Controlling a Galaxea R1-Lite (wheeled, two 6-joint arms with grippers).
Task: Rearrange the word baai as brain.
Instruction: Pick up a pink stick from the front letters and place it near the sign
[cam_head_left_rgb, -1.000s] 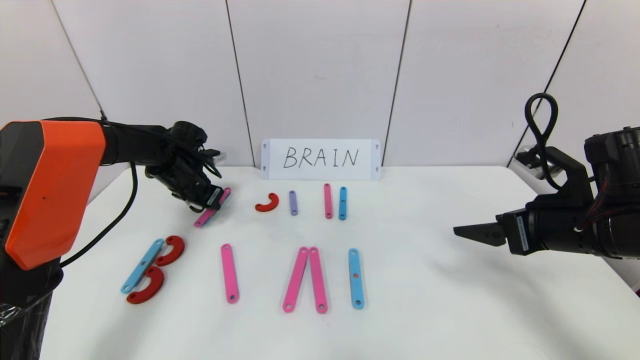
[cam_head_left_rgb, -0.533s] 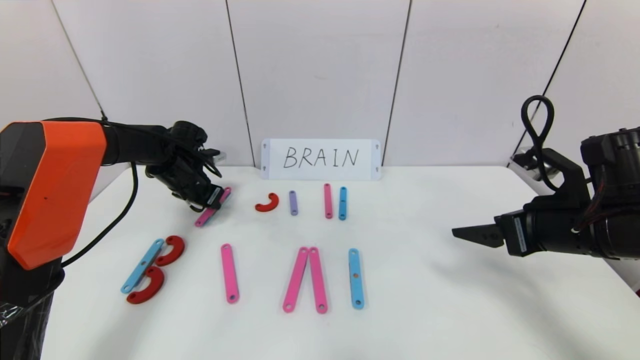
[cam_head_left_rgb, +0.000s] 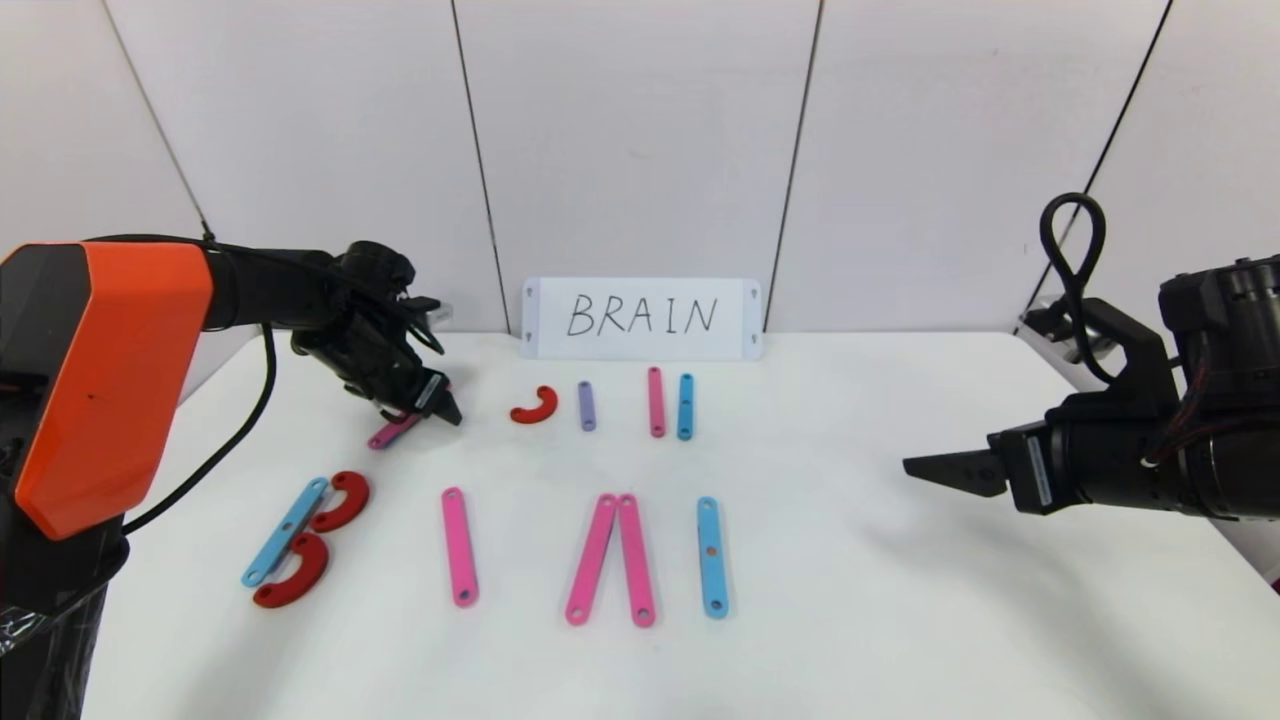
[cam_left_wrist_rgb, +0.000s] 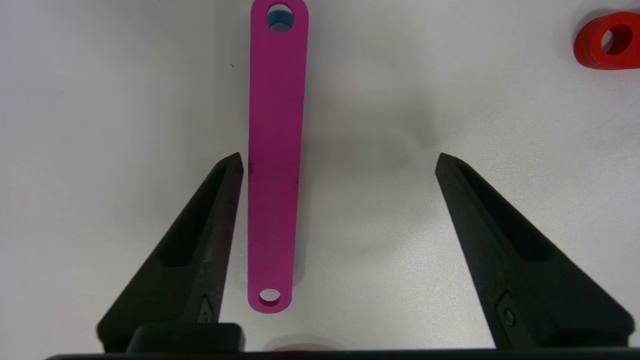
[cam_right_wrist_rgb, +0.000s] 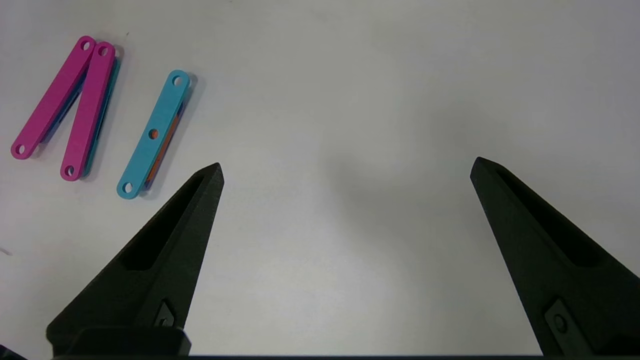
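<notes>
The word lies along the front of the table: a blue bar (cam_head_left_rgb: 285, 531) with two red curves (cam_head_left_rgb: 340, 500), a lone pink bar (cam_head_left_rgb: 459, 546), two pink bars (cam_head_left_rgb: 610, 560) leaning together at the top, and a blue bar (cam_head_left_rgb: 711, 556). My left gripper (cam_head_left_rgb: 432, 405) hovers open at the back left over a pink bar (cam_head_left_rgb: 390, 433). That pink bar (cam_left_wrist_rgb: 275, 160) lies flat on the table between the fingers (cam_left_wrist_rgb: 339, 160), close beside one finger and free of both. My right gripper (cam_head_left_rgb: 940, 468) hangs open and empty (cam_right_wrist_rgb: 347, 165) over bare table at the right.
The white BRAIN card (cam_head_left_rgb: 640, 318) leans against the back wall. In front of it lie a red curve (cam_head_left_rgb: 535, 405), a purple bar (cam_head_left_rgb: 586, 405), a pink bar (cam_head_left_rgb: 655, 401) and a blue bar (cam_head_left_rgb: 685, 406). The red curve (cam_left_wrist_rgb: 610, 40) is near my left gripper.
My left gripper has opened and let go of the pink bar, which dropped from its tilted hold and now lies flat on the table. The right arm has barely moved.
</notes>
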